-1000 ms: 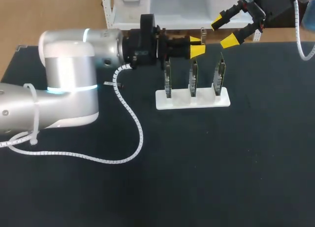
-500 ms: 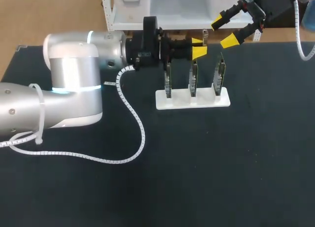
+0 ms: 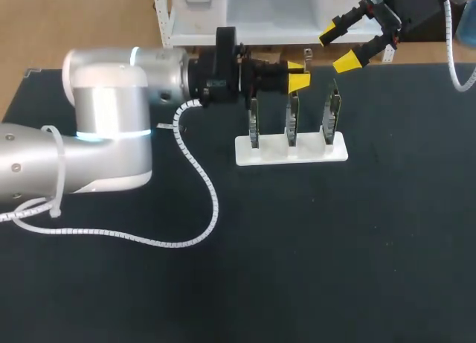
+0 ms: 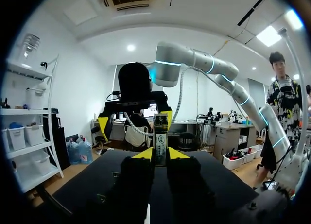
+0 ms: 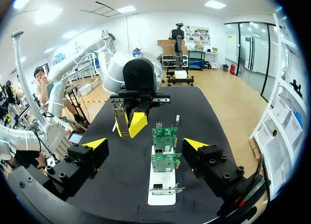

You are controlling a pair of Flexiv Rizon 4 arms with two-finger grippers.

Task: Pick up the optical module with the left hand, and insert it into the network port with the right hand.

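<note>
My left gripper point(image 3: 298, 74) hangs over the table's far edge, above the row of boards, shut on the optical module point(image 4: 160, 134), a slim metal stick that points out past its yellow tips. The right wrist view shows the module point(image 5: 119, 119) held upright in the left gripper point(image 5: 128, 123) behind the boards. My right gripper point(image 3: 338, 50) is open at the far right, just beyond the module's tip point(image 3: 307, 55), holding nothing. Three upright green circuit boards point(image 3: 292, 117) with the network ports stand in a white base point(image 3: 291, 149); the nearest board point(image 5: 164, 136) lies ahead of the right gripper point(image 5: 146, 145).
A white spiral cable point(image 3: 199, 181) trails from the left arm across the table's left half. The bulky left arm point(image 3: 104, 127) covers the left rear of the black table point(image 3: 335, 246). A white shelf unit stands just beyond the far edge.
My left arm has shifted slightly to the right, with the module still in its grip. The right arm and the boards have not moved.
</note>
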